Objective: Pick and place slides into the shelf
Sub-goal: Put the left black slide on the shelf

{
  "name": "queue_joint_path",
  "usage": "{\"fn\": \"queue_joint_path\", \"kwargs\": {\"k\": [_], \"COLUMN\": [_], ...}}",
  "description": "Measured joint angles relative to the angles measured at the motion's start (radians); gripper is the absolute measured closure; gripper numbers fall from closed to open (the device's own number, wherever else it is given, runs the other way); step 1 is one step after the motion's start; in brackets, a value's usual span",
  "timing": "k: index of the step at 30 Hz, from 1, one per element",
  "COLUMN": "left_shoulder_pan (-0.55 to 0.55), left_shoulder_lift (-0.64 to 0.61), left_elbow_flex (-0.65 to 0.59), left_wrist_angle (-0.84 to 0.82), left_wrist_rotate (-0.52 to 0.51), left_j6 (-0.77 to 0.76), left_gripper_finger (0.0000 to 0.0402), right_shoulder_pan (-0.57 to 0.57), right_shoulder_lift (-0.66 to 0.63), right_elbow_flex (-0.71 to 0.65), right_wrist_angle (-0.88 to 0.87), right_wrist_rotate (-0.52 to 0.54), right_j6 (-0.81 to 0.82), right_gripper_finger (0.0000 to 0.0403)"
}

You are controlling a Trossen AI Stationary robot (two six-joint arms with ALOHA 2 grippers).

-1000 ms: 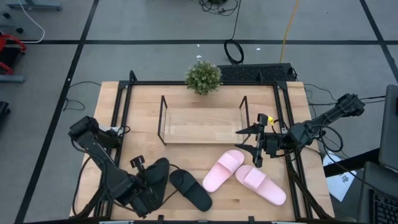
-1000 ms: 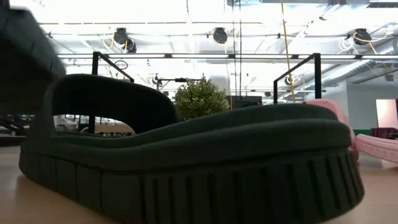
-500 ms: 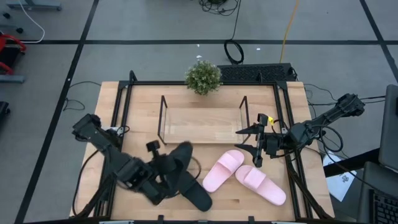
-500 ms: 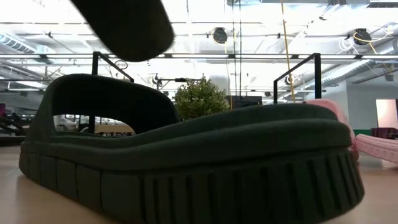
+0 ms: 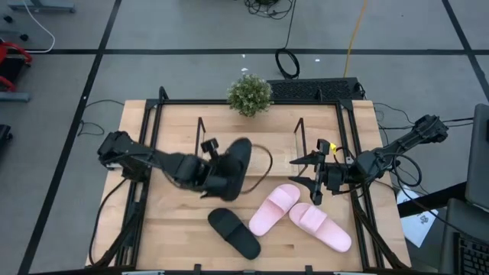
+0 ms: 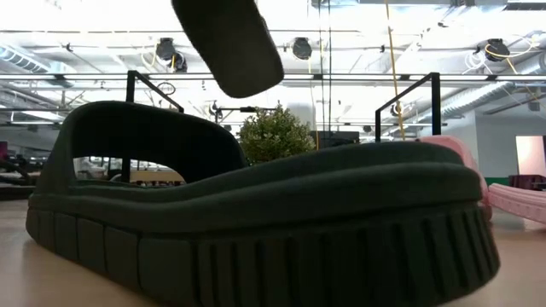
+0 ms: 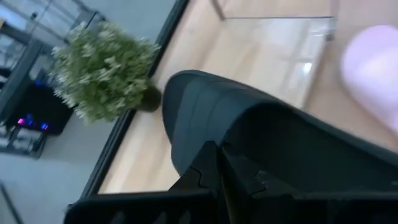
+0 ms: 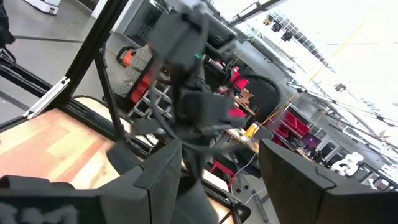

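Note:
My left gripper [image 5: 214,174] is shut on one black slide [image 5: 234,164] and carries it in the air over the near left part of the shelf [image 5: 248,156], a wire rack with a clear base. In the low view this slide's end [image 6: 227,43] shows at the top. The second black slide [image 5: 234,233] lies flat on its sole near the table's near edge and fills the low view [image 6: 256,213]. Two pink slides [image 5: 275,208] [image 5: 321,226] lie side by side to its right. My right gripper [image 5: 309,174] waits open, right of the shelf. My left gripper holds the black slide at its left side [image 5: 221,179], toward the end nearer the table's near edge. The fingers [image 7: 208,171] slant down from the table's left. The slide is lifted clear and tilted, its other end [image 7: 186,99] pointing toward the plant; the fingers hide the exact spot.
A small potted plant [image 5: 250,94] stands at the table's far edge behind the shelf. A black frame [image 5: 149,145] edges the table on both sides. Bare wood [image 5: 172,221] lies at the near left.
My left gripper has risen from the table's near left corner and swung right and toward the far edge, to the shelf, staying shut on the black slide. The slide has gone with it, lifted clear of the table. The other slides have stayed put.

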Motion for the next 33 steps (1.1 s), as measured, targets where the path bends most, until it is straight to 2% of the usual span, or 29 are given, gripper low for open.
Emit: {"fn": "queue_joint_path", "kwargs": {"k": [5, 11, 14, 21, 28, 33], "left_shoulder_pan": [0.061, 0.091, 0.102, 0.137, 0.167, 0.188], "left_shoulder_lift": [0.0, 0.0, 0.0, 0.05, 0.163, 0.212], "left_elbow_flex": [0.0, 0.0, 0.0, 0.0, 0.0, 0.0], "left_wrist_angle": [-0.073, -0.157, -0.173, -0.23, -0.324, -0.37], "left_wrist_rotate": [-0.001, -0.017, -0.026, -0.036, -0.049, -0.054], "left_j6": [-0.001, -0.006, -0.001, 0.026, 0.032, 0.034], "left_gripper_finger": [0.0401, 0.0401, 0.0401, 0.0401, 0.0401, 0.0401], "right_shoulder_pan": [-0.001, -0.001, -0.001, -0.001, -0.002, -0.003], "right_shoulder_lift": [0.0, 0.0, 0.0, -0.002, -0.013, -0.023], "right_elbow_flex": [0.0, 0.0, 0.0, 0.0, 0.001, 0.001], "right_wrist_angle": [0.0, 0.013, 0.041, 0.143, 0.237, 0.249], "right_wrist_rotate": [0.025, 0.24, 0.311, 0.34, 0.385, 0.421], "right_j6": [-0.016, -0.111, -0.155, -0.25, -0.355, -0.366], "right_gripper_finger": [0.0197, 0.0197, 0.0197, 0.0197, 0.0197, 0.0197]}}
